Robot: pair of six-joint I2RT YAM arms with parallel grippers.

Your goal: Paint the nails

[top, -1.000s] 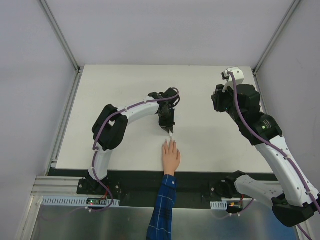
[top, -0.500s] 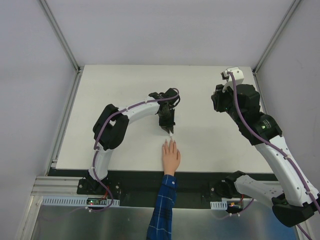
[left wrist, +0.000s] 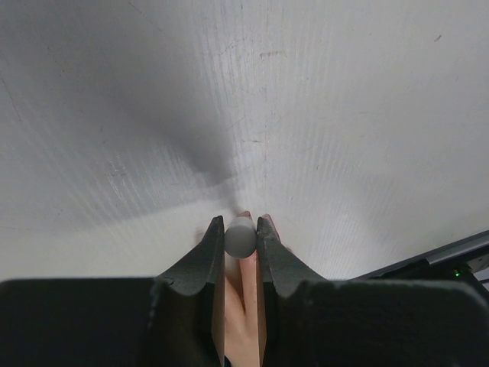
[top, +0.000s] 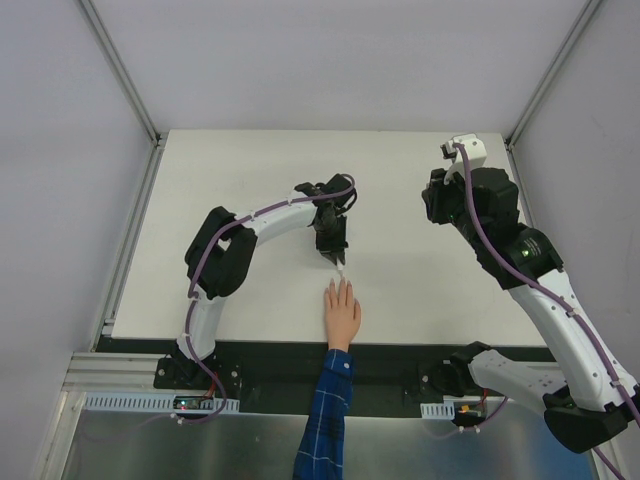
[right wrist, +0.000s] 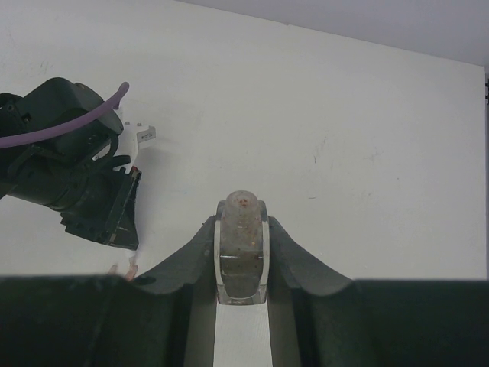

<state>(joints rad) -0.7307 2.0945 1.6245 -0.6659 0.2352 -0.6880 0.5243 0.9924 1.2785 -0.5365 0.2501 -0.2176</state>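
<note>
The flesh-coloured mannequin hand [top: 341, 312] with a blue plaid sleeve [top: 325, 420] lies palm down at the table's near edge, fingers pointing away. My left gripper [top: 338, 260] is shut on the whitish polish brush cap [left wrist: 239, 238] just above the fingertips. In the left wrist view the fingers [left wrist: 246, 294] run between the jaws, and the nails [left wrist: 245, 215] show only as small pinkish tips past the cap. My right gripper [right wrist: 241, 256] is shut on the small clear polish bottle [right wrist: 241, 245], held above the table at the right, far from the hand.
The white table [top: 240, 190] has metal frame rails at its left [top: 130, 240] and right edges. The right arm [top: 520, 260] stands over the right side. In the right wrist view the left arm's wrist [right wrist: 69, 168] is at the left.
My left wrist has shifted very slightly to the left; the brush stays at the fingertips. The right arm and the hand have not moved.
</note>
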